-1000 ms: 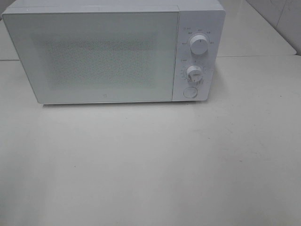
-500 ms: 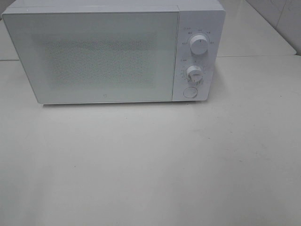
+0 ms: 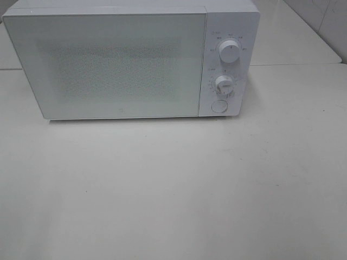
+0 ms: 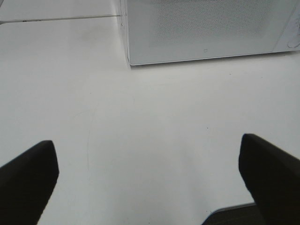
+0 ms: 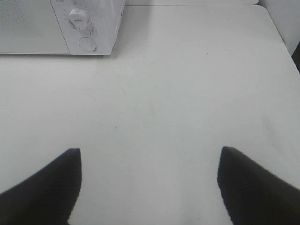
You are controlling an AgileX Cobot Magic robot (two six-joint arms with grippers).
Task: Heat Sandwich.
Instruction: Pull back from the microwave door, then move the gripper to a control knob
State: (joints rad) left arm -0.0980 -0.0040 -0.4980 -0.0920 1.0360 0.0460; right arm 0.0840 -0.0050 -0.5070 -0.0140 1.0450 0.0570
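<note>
The left claw (image 4: 147, 154) stood released, its two dark fingers spread to the edges of the left wrist view, with nothing between them but bare counter (image 4: 140, 117). The right claw (image 5: 150, 159) was likewise let go and empty, its fingers wide over the same pale surface. Neither touched anything, and neither showed in the high view.

Beyond the left claw, well apart from it, sat the microwave (image 4: 201, 33), its door (image 3: 108, 65) shut flush. Beyond the right claw, also well apart, was the control side: the upper knob (image 3: 230, 52), the lower knob (image 3: 224, 83) and the round button (image 3: 219, 106) beneath them.

The sandwich was in none of the views. It lay nowhere on the visible counter. The door's frosted, speckled panel gave no look inside, so whether it was in the microwave could not be told.

As for change, nothing had shifted in the high view over the last second. The microwave, door and knobs sat just as before, and no arm had come in. That read as a standstill rather than a step in hand. With both claws empty and the door shut, it was either the start, before the sandwich was brought, or a wait with it already inside; the pictures did not decide which. Any next move at the door or knobs would probably need a claw to cross the open counter first.
</note>
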